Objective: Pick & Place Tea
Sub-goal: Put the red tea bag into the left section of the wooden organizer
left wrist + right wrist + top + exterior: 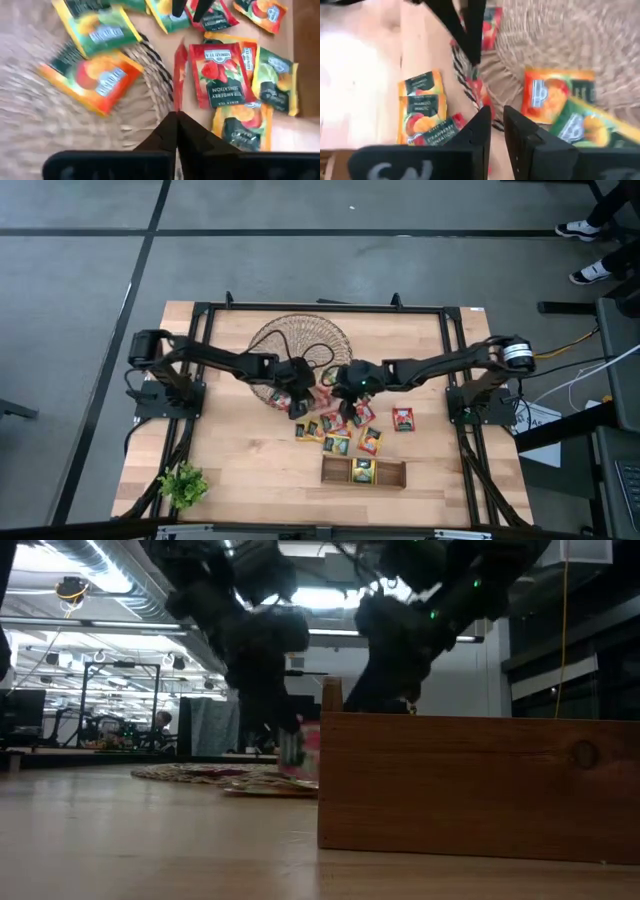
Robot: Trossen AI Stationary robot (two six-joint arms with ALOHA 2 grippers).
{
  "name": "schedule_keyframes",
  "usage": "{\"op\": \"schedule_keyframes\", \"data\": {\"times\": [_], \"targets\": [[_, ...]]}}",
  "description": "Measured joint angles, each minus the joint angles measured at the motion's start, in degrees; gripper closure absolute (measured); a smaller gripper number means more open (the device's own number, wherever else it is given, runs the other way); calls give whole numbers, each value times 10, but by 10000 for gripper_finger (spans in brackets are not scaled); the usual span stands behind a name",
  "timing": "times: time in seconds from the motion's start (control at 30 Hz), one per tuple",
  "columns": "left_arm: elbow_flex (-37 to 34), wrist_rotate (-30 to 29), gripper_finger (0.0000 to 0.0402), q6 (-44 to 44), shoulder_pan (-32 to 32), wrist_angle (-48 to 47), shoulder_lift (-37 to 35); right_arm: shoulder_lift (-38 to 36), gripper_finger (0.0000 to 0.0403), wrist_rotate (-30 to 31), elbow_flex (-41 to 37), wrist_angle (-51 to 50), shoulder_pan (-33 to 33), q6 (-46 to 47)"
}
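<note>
Landmark: wicker dish [300, 340].

Nearest the camera side of the worktop [230, 470]: wooden tray [363, 471], on the front side of the dish and well apart from it. Its middle compartment holds one sachet; the outer two look empty.

Between tray and dish: loose pile of tea sachets [340, 430] flat on the worktop, with one red sachet [403, 419] off to the pile's right. In the left wrist view a few sachets lie on or over the dish rim; the orange one [90, 80] is on the weave.

At the dish's front rim: both pincers, close together. Left pincer [176, 120] is clenched, and a red sachet [179, 75] stands on edge at its tips. It looks pinched, but I can't confirm the contact. Right pincer [497, 117] is just beside it on the dish's right-front edge, fingers nearly together with a thin gap and nothing visibly between them, so I read it as released. The low view shows both arms over the dish, behind the tray wall.

Step, my read: left arm is holding a red sachet above the rim, with most of the placing yet to do.

Next move calls for: passing the sachet to the right pincer, which closes on it as the left opens. The right arm is close, so watch for collision.
</note>
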Motion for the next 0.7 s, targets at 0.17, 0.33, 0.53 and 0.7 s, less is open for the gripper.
{"op": "schedule_keyframes", "data": {"times": [0.17,0.33,0.53,0.7], "targets": [[9,-68,399,94,-12,-58,-47,-29,347,-1,0,21,0,-35],[9,-103,399,170,-24,-73,-80,-31,306,-1,3,55,0,-73],[9,-119,399,185,-32,-79,-84,-31,230,-1,25,57,0,-123],[22,-158,399,149,-32,-83,-84,-25,203,2,39,55,1,-142]]}}
